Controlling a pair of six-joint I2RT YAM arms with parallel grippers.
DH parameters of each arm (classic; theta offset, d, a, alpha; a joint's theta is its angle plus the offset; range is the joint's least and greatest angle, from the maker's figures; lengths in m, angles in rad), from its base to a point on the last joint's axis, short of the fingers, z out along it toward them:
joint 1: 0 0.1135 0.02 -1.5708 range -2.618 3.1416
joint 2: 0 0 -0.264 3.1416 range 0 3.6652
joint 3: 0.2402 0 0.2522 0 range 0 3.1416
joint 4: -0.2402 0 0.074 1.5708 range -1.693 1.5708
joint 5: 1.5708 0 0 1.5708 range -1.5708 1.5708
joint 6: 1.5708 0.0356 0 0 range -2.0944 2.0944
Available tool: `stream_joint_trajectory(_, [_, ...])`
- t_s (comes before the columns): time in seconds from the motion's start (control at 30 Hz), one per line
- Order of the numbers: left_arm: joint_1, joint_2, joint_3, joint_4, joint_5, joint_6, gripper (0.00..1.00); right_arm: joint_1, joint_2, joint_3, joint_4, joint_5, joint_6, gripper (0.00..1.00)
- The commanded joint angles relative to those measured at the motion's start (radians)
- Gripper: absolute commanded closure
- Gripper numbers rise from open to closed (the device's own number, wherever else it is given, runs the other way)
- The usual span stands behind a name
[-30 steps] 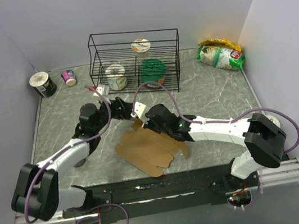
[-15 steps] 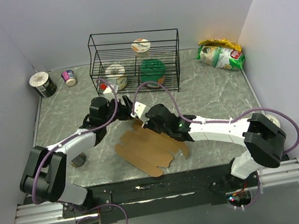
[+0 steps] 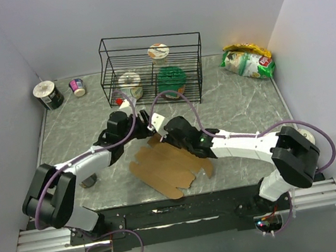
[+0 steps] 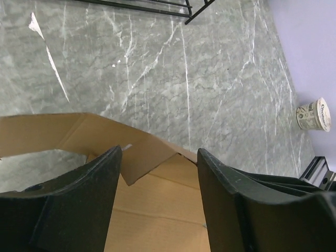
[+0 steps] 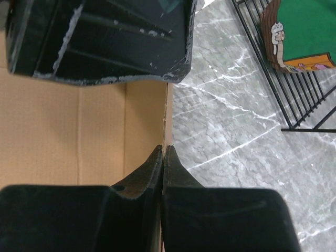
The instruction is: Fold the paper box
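Currently the right gripper pinches the paper box at its twelve-o'clock edge, while the left gripper stands spread astride its raised flap.

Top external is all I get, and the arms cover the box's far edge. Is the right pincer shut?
Observer: Yes. In the right wrist view the right pincer is shut, its tips meeting right at an edge of the paper box. I cannot tell whether cardboard is pinched.
Operator: Left one?
Observer: The left pincer is open. A raised, creased flap of the box sits in the gap between its fingers.
Operator: Anything past that flap?
Observer: Bare table, then a small printed cup standing near the table's edge.
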Motion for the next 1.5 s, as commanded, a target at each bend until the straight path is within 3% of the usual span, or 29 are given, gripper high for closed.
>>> stream_joint_trajectory(0.0, [-0.05,-0.012,-0.003,0.008,0.021,-0.069,0.37,0.013,0.04,0.007,-0.038,-0.088,0.035,1.0])
stream_joint_trajectory(0.4, [-0.054,0.003,-0.08,0.188,0.119,-0.184,0.42,0.025,0.053,-0.01,-0.013,-0.01,0.036,1.0])
stream_joint_trajectory(0.5, [-0.027,-0.047,-0.115,0.183,0.097,-0.183,0.35,0.032,0.042,-0.032,0.016,0.05,0.032,1.0])
stream_joint_trajectory(0.53, [-0.012,-0.087,-0.135,0.174,0.093,-0.183,0.25,0.033,0.036,-0.044,0.024,0.059,0.021,1.0])
stream_joint_trajectory(0.67, [0.109,-0.211,-0.17,0.104,0.091,-0.149,0.06,0.036,0.007,-0.084,0.094,0.086,-0.031,1.0])
stream_joint_trajectory(0.77, [0.169,-0.297,-0.158,0.018,0.056,-0.078,0.01,0.039,-0.013,-0.108,0.125,0.073,-0.085,1.0])
stream_joint_trajectory(0.87, [0.251,-0.331,-0.134,-0.009,0.05,-0.046,0.04,0.045,-0.029,-0.133,0.175,0.084,-0.131,1.0])
stream_joint_trajectory(1.07, [0.361,-0.21,-0.048,-0.035,0.117,0.009,0.03,0.062,-0.049,-0.147,0.249,0.148,-0.246,1.0])
stream_joint_trajectory(1.47, [0.449,-0.032,-0.015,0.141,0.26,-0.057,0.02,0.12,-0.04,-0.174,0.467,0.27,-0.515,1.0])
